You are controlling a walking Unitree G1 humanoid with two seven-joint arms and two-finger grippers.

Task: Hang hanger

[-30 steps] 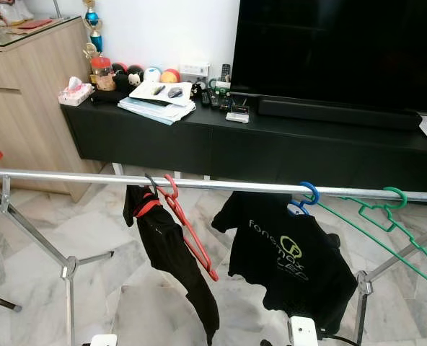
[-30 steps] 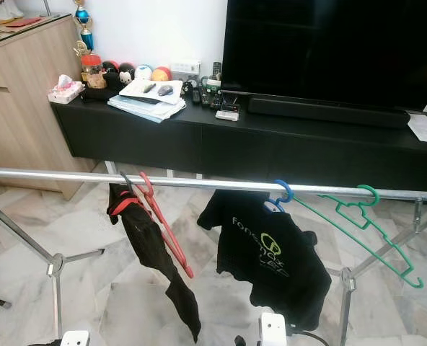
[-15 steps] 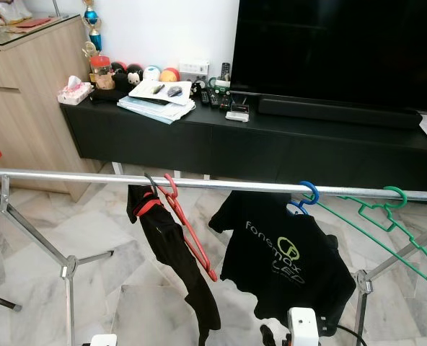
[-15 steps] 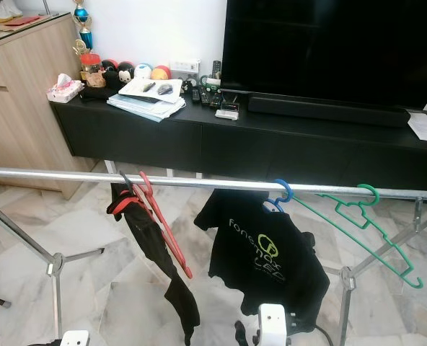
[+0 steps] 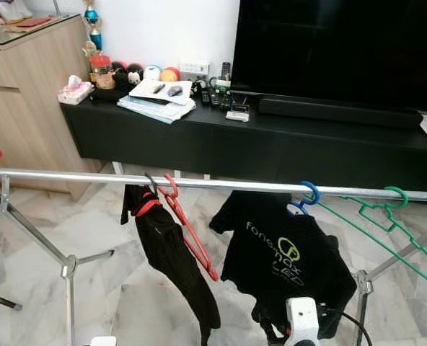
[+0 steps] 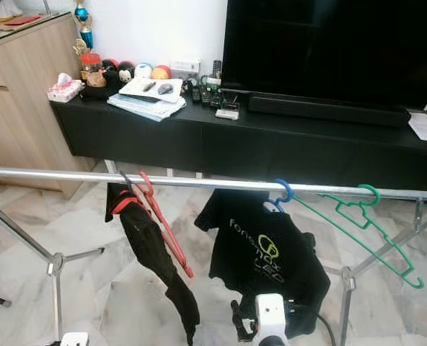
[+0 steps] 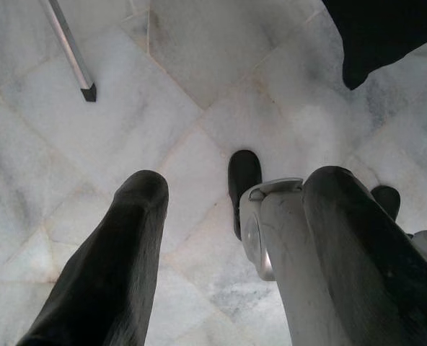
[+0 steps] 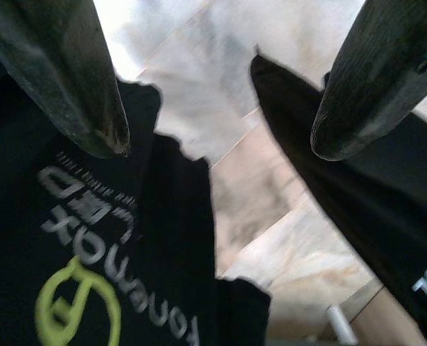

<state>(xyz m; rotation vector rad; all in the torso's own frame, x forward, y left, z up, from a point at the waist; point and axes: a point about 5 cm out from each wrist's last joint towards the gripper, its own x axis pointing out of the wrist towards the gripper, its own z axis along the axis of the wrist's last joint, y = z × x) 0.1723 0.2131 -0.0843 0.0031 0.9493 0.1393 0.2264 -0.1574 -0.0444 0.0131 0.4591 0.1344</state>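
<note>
Four hangers are seen hooked on the metal rail [image 5: 69, 175] of a drying rack: a red hanger [image 5: 187, 229] beside a dark hanger carrying a black garment [image 5: 172, 256], a blue hanger [image 5: 305, 196] carrying a black T-shirt [image 5: 282, 252], and an empty green hanger [image 5: 386, 227] near the rail's right end. No hanger is held. The right gripper [image 8: 213, 137] is raised just below the T-shirt, its fingers [image 8: 80, 86] spread wide with nothing between them. The left gripper [image 7: 224, 245] is pointed at the marble floor [image 7: 91, 158], likewise parted and empty. Though every hanger is judged to be seated, the work is still under way, with the right gripper rising. If a hook needs reseating, the gripper is best brought up clear of the T-shirt's hem, so that no cloth is snagged and pulled off the rail. Behind, a black TV cabinet [image 5: 170, 140] is seen.
</note>
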